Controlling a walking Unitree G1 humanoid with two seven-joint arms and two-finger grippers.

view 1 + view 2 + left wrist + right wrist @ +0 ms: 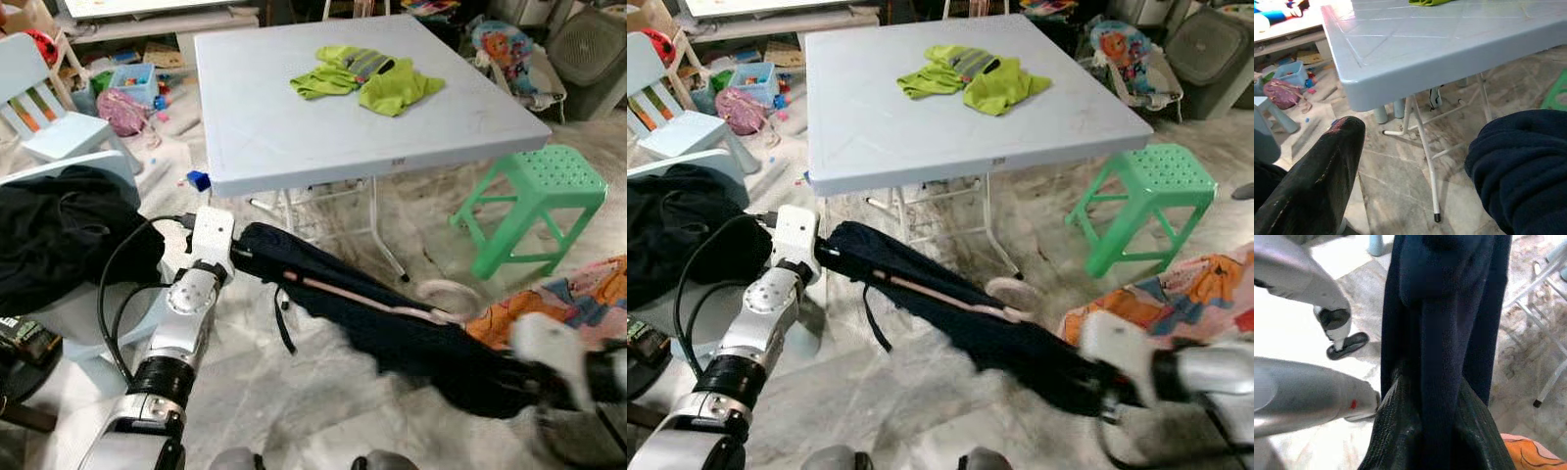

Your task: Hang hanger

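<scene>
Presently: dark garment (392,323) on pink hanger (372,299) stretched between end effectors; right end effector (1430,431) clamped on cloth, left end effector (238,257) grip unclear. Keep level, hook (446,294) free.

Left arm (181,323): silver segmented shell, white wrist block, black ribbed collar behind the wrist, black cable looping alongside. Left finger (1317,181): black, scuffed. Right arm (1205,377): silver, white wrist block, blurred. Right fingers (1396,431): black, textured.
</scene>
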